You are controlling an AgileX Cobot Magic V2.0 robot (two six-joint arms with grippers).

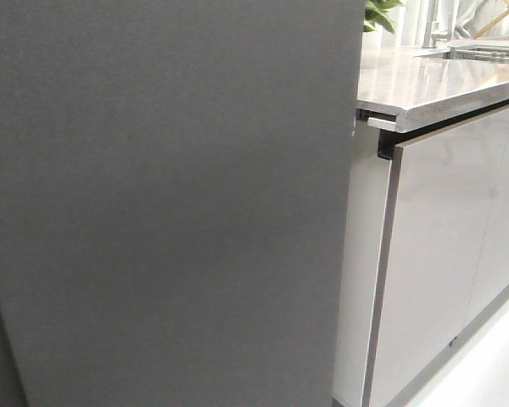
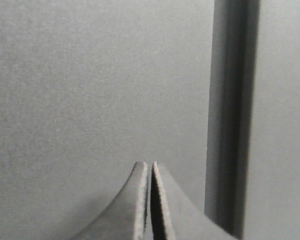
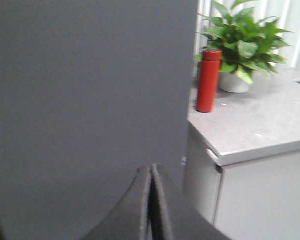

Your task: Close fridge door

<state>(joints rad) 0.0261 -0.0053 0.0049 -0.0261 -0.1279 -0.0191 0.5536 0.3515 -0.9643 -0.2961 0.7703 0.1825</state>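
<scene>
Fridge door (image 1: pixel 165 203) fills the front view's left, its matte dark-grey face close to the camera. Left pincer (image 2: pixel 150 200) and right pincer (image 3: pixel 151 202) both pressed shut, holding nothing, right up against the panel. Right of it: grey counter (image 3: pixel 255 125), glossy cabinet doors (image 1: pixel 445 254), red flask (image 3: pixel 208 80), potted plant (image 3: pixel 242 42). No readable writing.

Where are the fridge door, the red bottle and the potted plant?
fridge door (image 1: pixel 170 195): front view, middle of its dark-grey face.
red bottle (image 3: pixel 208 81): right wrist view, mid-body.
potted plant (image 3: pixel 242 37): right wrist view, its leaves.
</scene>
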